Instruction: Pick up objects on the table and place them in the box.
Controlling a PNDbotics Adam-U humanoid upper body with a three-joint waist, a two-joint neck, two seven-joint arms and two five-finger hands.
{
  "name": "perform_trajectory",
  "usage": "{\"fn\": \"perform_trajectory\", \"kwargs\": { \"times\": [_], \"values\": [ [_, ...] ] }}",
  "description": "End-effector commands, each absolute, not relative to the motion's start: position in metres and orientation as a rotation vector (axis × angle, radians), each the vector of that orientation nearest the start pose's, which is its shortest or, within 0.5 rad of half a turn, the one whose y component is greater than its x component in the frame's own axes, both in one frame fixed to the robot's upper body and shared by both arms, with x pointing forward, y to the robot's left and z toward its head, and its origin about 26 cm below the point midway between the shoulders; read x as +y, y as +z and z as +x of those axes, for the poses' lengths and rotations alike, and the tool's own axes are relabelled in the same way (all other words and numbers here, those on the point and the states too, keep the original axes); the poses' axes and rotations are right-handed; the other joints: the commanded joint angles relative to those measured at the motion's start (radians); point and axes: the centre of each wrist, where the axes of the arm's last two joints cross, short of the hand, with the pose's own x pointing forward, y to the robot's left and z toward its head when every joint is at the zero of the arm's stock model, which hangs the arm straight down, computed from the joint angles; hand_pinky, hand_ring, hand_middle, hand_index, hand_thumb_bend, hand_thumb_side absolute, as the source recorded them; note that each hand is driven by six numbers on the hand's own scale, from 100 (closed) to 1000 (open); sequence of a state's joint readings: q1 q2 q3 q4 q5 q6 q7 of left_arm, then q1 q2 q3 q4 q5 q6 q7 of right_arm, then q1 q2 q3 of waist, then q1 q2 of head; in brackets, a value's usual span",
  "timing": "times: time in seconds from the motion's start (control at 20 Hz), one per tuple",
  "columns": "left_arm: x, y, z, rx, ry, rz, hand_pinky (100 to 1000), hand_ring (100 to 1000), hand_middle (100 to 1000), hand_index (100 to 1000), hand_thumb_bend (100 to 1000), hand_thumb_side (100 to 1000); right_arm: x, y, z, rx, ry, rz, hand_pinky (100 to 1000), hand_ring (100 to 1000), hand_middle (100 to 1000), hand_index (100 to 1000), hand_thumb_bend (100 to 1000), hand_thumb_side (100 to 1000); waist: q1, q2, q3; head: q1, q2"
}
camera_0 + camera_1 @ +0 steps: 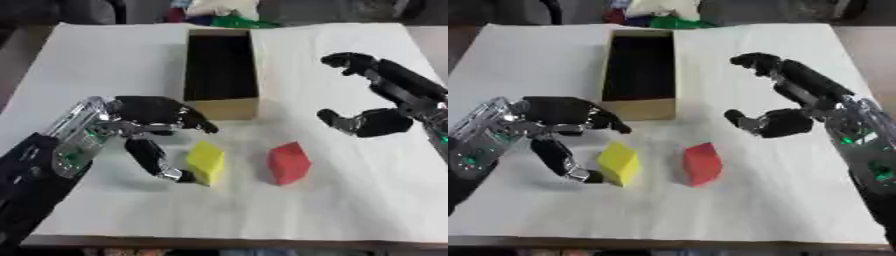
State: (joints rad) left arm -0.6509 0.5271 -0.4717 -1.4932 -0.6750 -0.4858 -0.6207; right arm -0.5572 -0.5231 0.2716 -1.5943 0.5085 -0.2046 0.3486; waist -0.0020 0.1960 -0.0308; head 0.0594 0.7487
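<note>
A yellow block [206, 162] and a red block [289, 162] lie side by side on the white table, in front of an open cardboard box [221, 67] with a dark inside. My left hand [150, 125] reaches in from the left, open. Its thumb tip touches the yellow block's lower left side while its fingers stretch above the block toward the box's near wall. My right hand [785, 102] hangs to the right of the box and above the red block, open, with fingers and thumb spread in a wide C and holding nothing.
The white cloth-covered table [350, 210] has free room on the right and along the front. Coloured clutter [223, 14] sits beyond the far edge behind the box.
</note>
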Motion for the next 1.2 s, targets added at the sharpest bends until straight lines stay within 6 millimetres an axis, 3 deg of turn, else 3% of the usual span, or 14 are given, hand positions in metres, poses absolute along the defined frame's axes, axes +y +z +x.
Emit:
{"fn": "perform_trajectory", "kwargs": {
  "times": [0.05,0.85,1.05,1.2],
  "values": [
    [0.206,0.165,0.388,1.811,2.873,-0.452,824,804,792,959,468,750,-0.246,0.19,0.375,-1.895,1.504,-0.527,849,933,927,1000,326,559,-0.001,-0.016,-0.001,0.004,0.009],
    [0.207,0.147,0.393,1.86,2.841,-0.522,798,736,695,888,395,695,-0.246,0.19,0.375,-1.896,1.5,-0.528,849,933,924,1000,316,561,-0.003,-0.015,0.0,0.003,0.01],
    [0.207,0.146,0.393,1.911,2.808,-0.541,782,706,637,847,324,682,-0.246,0.19,0.375,-1.894,1.498,-0.528,848,933,924,1000,312,565,-0.003,-0.015,0.0,0.004,0.011],
    [0.207,0.145,0.393,1.952,2.786,-0.552,770,687,592,807,197,667,-0.246,0.189,0.375,-1.893,1.497,-0.528,848,933,924,1000,307,568,-0.003,-0.014,0.001,0.003,0.011]
  ]
}}
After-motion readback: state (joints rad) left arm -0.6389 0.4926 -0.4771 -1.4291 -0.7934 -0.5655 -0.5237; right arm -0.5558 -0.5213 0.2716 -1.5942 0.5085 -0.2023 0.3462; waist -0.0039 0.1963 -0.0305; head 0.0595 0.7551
